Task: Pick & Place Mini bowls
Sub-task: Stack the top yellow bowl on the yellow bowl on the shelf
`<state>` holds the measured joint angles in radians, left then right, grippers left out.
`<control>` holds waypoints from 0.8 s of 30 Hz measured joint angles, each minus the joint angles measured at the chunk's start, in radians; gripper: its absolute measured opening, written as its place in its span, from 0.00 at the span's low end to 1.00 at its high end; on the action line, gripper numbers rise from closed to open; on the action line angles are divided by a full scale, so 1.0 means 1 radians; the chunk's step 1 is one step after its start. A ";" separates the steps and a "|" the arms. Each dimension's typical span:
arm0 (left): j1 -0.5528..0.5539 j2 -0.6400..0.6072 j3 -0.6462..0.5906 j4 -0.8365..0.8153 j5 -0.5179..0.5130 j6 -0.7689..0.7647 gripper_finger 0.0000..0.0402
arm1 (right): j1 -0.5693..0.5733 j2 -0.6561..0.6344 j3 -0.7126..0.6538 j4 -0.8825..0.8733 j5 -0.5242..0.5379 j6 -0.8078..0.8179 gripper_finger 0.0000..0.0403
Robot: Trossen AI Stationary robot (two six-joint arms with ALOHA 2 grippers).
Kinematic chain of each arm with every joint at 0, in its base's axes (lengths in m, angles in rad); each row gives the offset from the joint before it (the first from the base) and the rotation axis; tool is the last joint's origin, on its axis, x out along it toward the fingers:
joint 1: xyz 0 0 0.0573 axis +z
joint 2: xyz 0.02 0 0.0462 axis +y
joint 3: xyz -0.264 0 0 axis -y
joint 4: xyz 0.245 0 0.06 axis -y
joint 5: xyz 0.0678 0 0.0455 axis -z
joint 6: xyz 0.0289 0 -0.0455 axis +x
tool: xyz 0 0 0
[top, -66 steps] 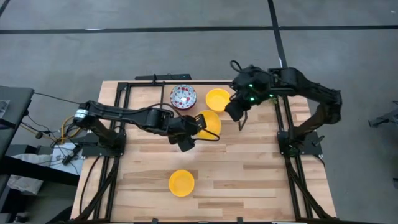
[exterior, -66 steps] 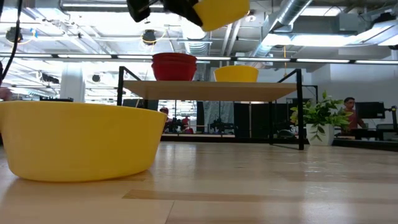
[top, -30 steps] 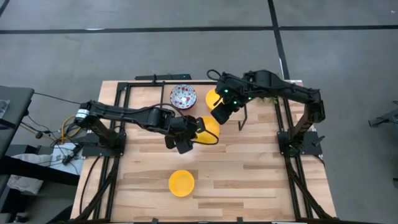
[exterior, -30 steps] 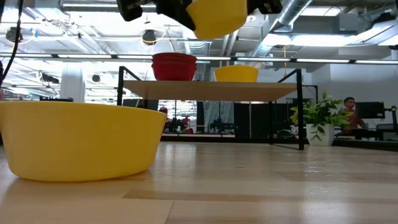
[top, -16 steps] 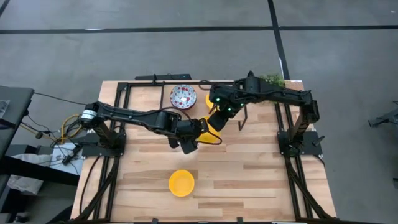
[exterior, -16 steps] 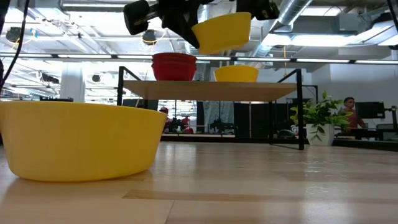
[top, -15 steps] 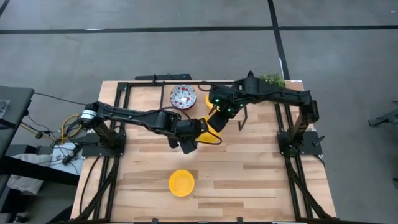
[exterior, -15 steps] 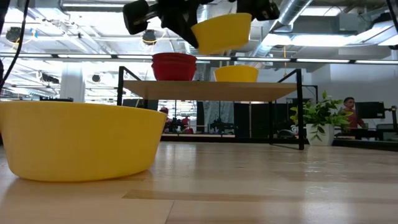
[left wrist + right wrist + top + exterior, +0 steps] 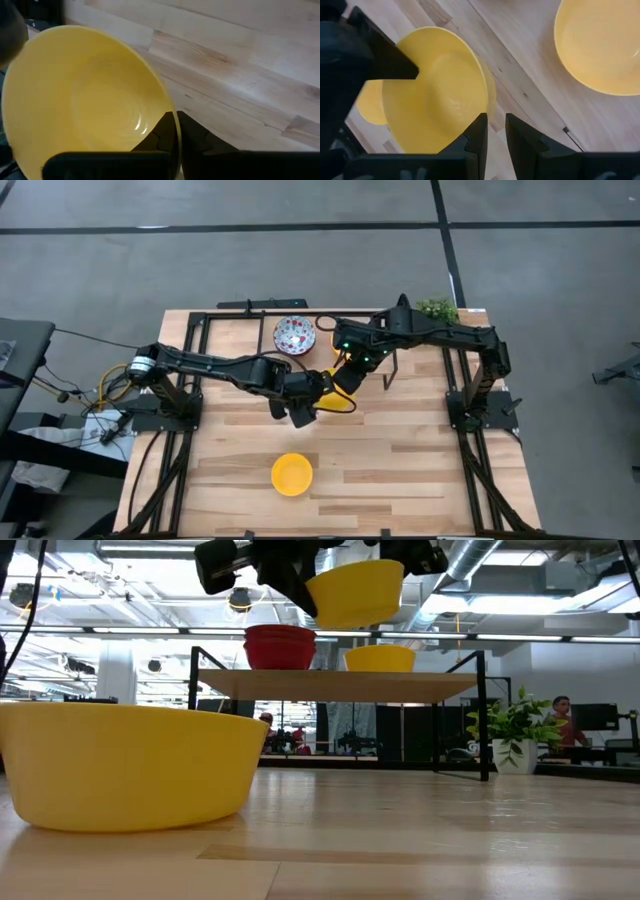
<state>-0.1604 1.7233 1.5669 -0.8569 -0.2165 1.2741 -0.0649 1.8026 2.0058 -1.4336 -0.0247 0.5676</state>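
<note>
Both arms meet over the middle of the wooden table [image 9: 400,450], up in the air. The left gripper [image 9: 322,392] pinches the rim of a yellow bowl [image 9: 355,592], its claw pressed tight on the thin edge. The right gripper [image 9: 346,376] is at the same bowl's rim from the other side, its fingers [image 9: 476,135] a little apart with the rim just beside the gap, not between them; they do not squeeze it. The bowl hangs tilted above the table. Another yellow bowl [image 9: 292,474] sits alone near the front. On the raised shelf [image 9: 335,683] at the back sit a speckled bowl [image 9: 294,334] and one more yellow bowl [image 9: 380,659]. A green plant [image 9: 436,308] stands at the far right corner.
</note>
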 joint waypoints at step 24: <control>-0.004 0.002 0.000 -0.001 0.056 -0.015 0.02 | 0.006 -0.004 0.000 -0.012 -0.057 0.018 0.39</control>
<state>-0.1641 1.7248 1.5669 -0.8577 -0.1604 1.2590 -0.0589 1.7988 2.0056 -1.4452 -0.0818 0.5859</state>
